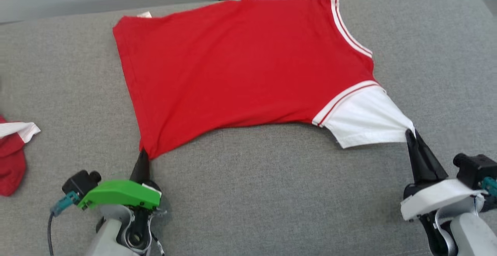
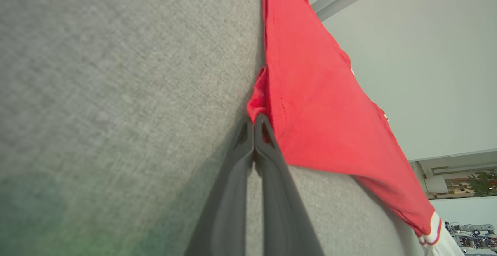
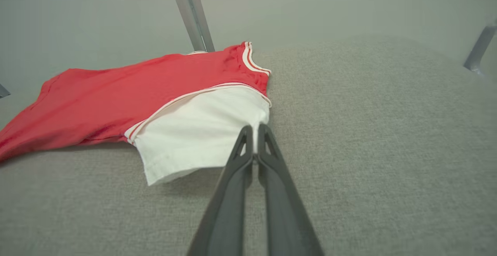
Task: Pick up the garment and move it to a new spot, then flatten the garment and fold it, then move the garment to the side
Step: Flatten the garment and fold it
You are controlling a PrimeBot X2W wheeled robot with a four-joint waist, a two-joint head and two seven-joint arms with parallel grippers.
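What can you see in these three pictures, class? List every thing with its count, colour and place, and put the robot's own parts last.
T-shirt: one, red with a white sleeve and white-striped trim, spread on the cushion.
second garment: one, red and white, bunched at the left edge of the head view.
cushion: one, grey woven fabric, under both garments.
metal post: one, silver, behind the T-shirt.
left claw: one, dark fingers, shut on the T-shirt's red corner.
right claw: one, dark fingers, shut on the white sleeve's edge.
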